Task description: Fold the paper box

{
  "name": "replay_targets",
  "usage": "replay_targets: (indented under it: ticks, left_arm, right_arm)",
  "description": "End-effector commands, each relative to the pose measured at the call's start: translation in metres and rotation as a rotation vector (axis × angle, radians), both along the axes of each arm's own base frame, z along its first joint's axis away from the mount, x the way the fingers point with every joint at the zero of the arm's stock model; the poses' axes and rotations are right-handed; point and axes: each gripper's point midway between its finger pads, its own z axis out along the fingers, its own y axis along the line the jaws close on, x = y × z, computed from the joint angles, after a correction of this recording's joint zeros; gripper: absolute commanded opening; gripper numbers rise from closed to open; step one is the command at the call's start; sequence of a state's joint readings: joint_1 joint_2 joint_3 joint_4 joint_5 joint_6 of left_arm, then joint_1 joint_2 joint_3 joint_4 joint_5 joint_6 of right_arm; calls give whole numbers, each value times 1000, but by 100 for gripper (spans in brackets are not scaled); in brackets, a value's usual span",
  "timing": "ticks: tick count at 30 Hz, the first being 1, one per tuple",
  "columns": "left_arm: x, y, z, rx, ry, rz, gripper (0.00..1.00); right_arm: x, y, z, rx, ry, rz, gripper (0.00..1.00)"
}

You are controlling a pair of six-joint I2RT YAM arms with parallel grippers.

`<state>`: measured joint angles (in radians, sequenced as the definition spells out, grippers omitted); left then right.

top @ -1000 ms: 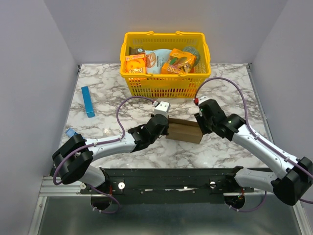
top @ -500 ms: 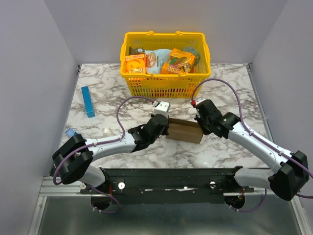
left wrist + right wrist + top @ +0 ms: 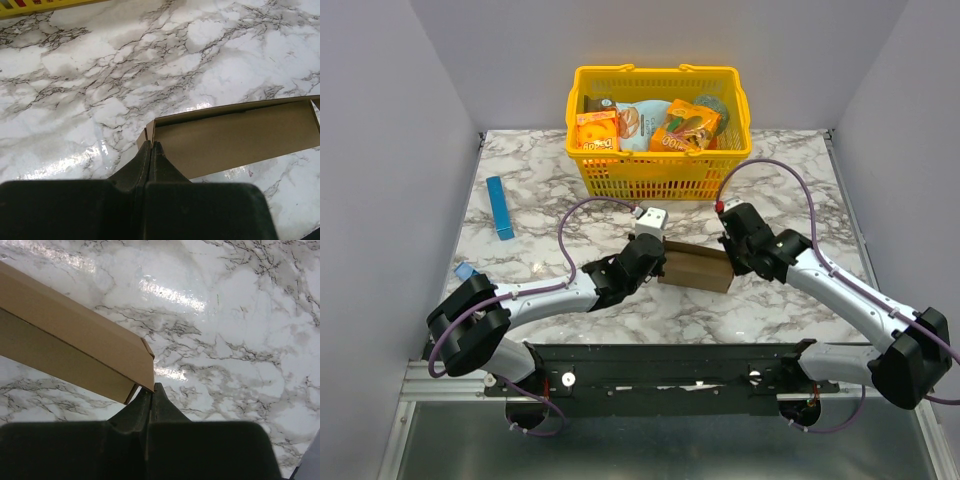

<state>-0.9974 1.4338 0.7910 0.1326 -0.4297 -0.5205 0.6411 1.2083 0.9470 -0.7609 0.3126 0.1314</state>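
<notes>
The paper box [image 3: 695, 267] is a long plain brown carton held up above the marble table between my two arms. My left gripper [image 3: 657, 262] is at its left end. In the left wrist view the left gripper [image 3: 151, 144] is shut, with the thin end wall of the paper box [image 3: 235, 135] running into the seam between the fingers. My right gripper [image 3: 729, 257] is at the right end. In the right wrist view the right gripper [image 3: 152, 388] is shut on the lower corner edge of the paper box [image 3: 75, 335].
A yellow basket [image 3: 660, 175] holding orange snack boxes [image 3: 597, 131] stands just behind the carton. Its edge shows at the top of the left wrist view [image 3: 30, 7]. A slim blue box [image 3: 500, 207] lies at the left, and a small blue item [image 3: 466, 271] lies near the left arm.
My right gripper has closed onto the right end of the carton, and its arm has shifted slightly. The left arm and the carton have stayed put.
</notes>
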Motion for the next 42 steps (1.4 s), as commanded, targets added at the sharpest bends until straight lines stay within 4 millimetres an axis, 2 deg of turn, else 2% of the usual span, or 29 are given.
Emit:
replay_targets:
  ticks: [1, 6, 12, 27, 34, 42]
  left_arm:
    - [-15, 1, -26, 67, 59, -32, 0]
    - [-17, 1, -27, 62, 57, -35, 0]
    - [-19, 2, -29, 52, 57, -36, 0]
    - [-24, 5, -36, 91, 30, -30, 0]
    - [-25, 6, -43, 183, 5, -21, 0]
    - [-24, 0, -39, 208, -15, -26, 0]
  right_arm:
    - [11, 32, 12, 156, -22, -3, 4]
    - [16, 42, 20, 200, -33, -5, 1]
    - [24, 51, 30, 236, -45, -13, 1]
    - [41, 60, 22, 279, 13, -29, 1]
    - [49, 62, 24, 346, 52, -23, 1]
    - [54, 65, 32, 391, 75, -16, 1]
